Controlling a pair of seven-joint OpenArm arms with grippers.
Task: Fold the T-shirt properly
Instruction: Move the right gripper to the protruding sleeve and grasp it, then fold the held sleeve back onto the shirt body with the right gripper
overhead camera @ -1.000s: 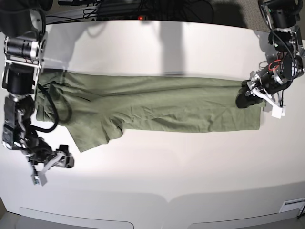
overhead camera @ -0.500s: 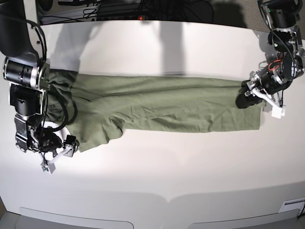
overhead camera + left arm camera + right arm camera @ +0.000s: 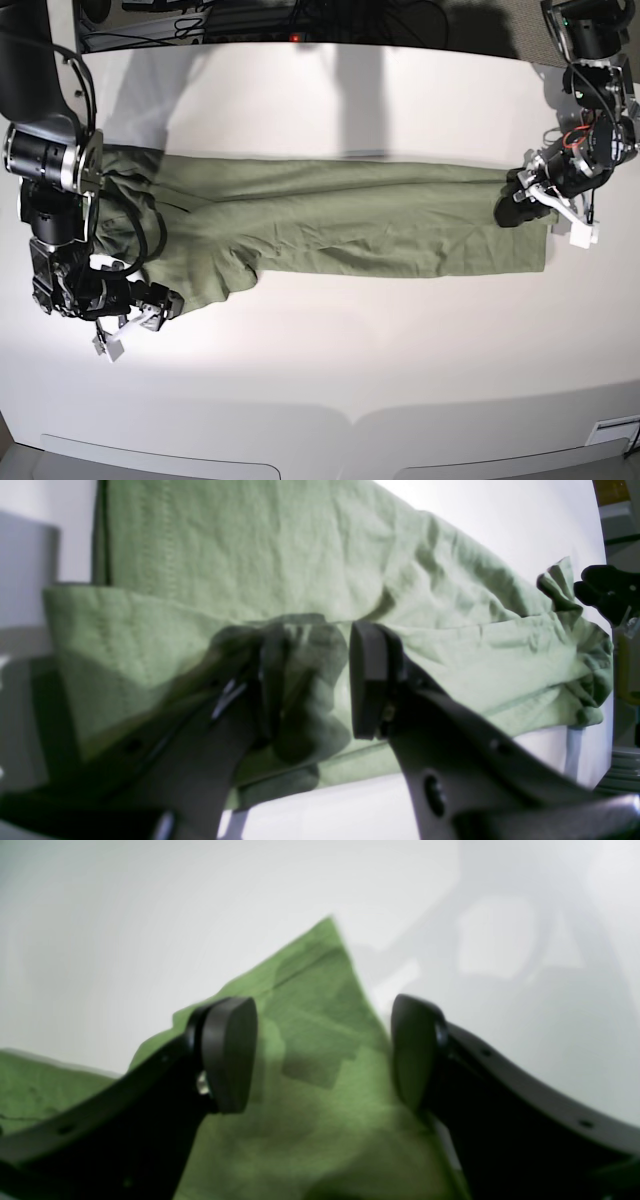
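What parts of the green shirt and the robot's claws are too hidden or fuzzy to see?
- Base view: the T-shirt's neck end is covered by the right arm.
- Base view: the left gripper is too small to tell if cloth sits between its fingers.
- Left wrist view: the left gripper is open over the hem, but shadow hides any contact.
- Right wrist view: the right gripper is open around a blurred corner; the cloth beneath is cut off by the bottom edge.
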